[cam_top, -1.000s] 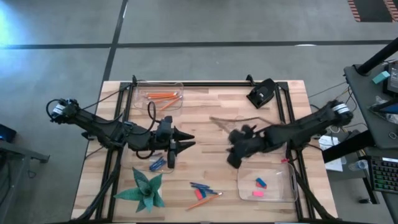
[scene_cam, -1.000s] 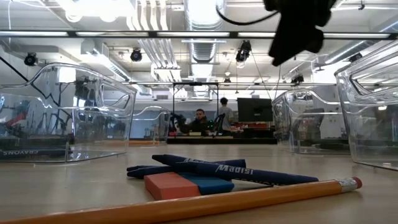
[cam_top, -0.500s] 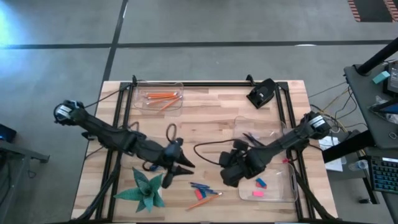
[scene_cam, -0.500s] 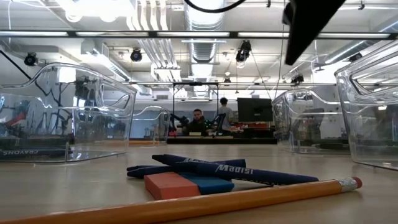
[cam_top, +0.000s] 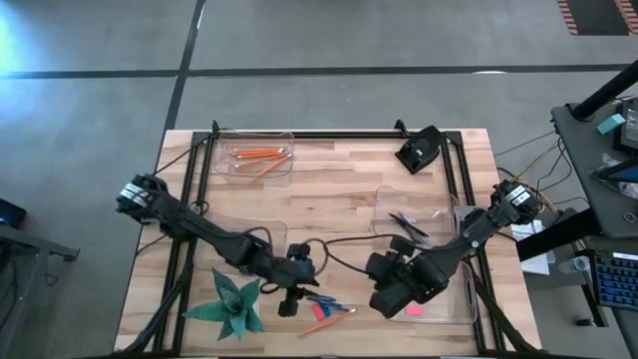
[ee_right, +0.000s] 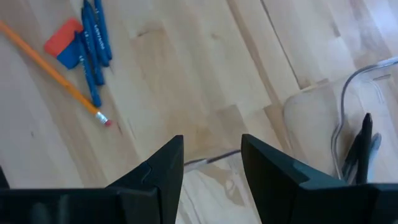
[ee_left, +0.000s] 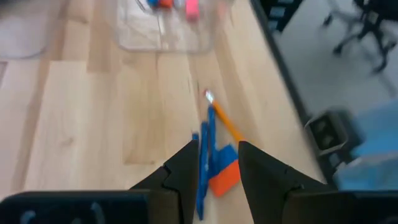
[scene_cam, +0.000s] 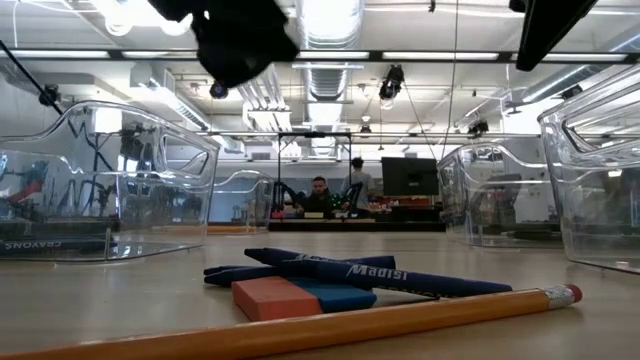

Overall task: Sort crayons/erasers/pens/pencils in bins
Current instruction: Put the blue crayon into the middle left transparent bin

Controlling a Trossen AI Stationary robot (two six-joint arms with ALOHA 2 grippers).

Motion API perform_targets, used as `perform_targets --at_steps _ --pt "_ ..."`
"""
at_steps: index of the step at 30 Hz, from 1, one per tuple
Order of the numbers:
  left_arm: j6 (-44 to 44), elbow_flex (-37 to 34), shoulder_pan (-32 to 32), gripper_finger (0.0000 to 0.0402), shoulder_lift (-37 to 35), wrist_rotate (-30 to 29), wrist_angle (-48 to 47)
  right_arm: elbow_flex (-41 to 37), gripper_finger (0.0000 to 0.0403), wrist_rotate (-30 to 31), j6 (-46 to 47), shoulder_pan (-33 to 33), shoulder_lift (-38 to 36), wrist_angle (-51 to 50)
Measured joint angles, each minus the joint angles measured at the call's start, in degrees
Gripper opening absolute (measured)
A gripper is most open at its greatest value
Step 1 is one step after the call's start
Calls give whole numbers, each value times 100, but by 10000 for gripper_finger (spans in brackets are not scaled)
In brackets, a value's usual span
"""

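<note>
Left gripper, fingers spread and empty, over the crayons, eraser and pencil near the table's front edge; right gripper, likewise spread, beside the eraser bin

On the bench I count four clear bins, one loose pencil, one green leafy plant and two end effectors, lower middle.

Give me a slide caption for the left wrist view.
Open left claw above blue crayons, an eraser and a pencil.
</note>
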Motion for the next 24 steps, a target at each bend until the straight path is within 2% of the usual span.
perform_targets --at_steps 3,10,24 --pt "323 1 -62 99 350 5 16 0 153 1 6 55 2 3" --pt "371 171 -175 99 994 5 28 -2 153 -1 39 66 2 -15" --pt "378 175 -183 98 1488 -40 48 -20 153 4 -20 63 2 -50"
